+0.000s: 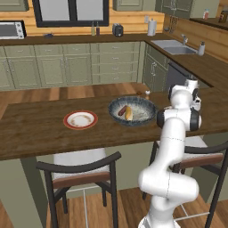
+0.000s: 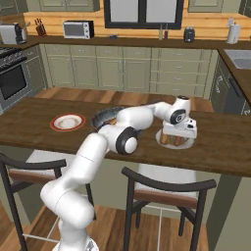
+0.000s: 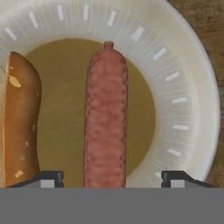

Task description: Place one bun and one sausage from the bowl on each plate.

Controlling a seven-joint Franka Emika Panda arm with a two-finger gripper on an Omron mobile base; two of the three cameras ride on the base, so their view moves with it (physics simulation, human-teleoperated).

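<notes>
My gripper (image 3: 113, 177) is open just above a white plate (image 3: 183, 87) with an olive centre, one fingertip on each side of a reddish sausage (image 3: 106, 118) lying flat on it, touching neither. A golden bun (image 3: 21, 127) lies beside the sausage on the same plate. From the right base view the gripper (image 2: 177, 141) points down over this plate (image 2: 195, 143) at the counter's right end. The dark bowl (image 1: 149, 107) at mid-counter holds another sausage (image 1: 122, 111) and bun (image 1: 128, 112). The red-rimmed plate (image 1: 67, 120) left of the bowl is bare.
Two dark chairs (image 1: 78, 167) (image 2: 169, 188) stand against the near side of the wooden counter (image 1: 35, 133). A small shaker (image 1: 147, 94) stands behind the bowl. A sink (image 1: 173, 46) and cabinets line the back walls.
</notes>
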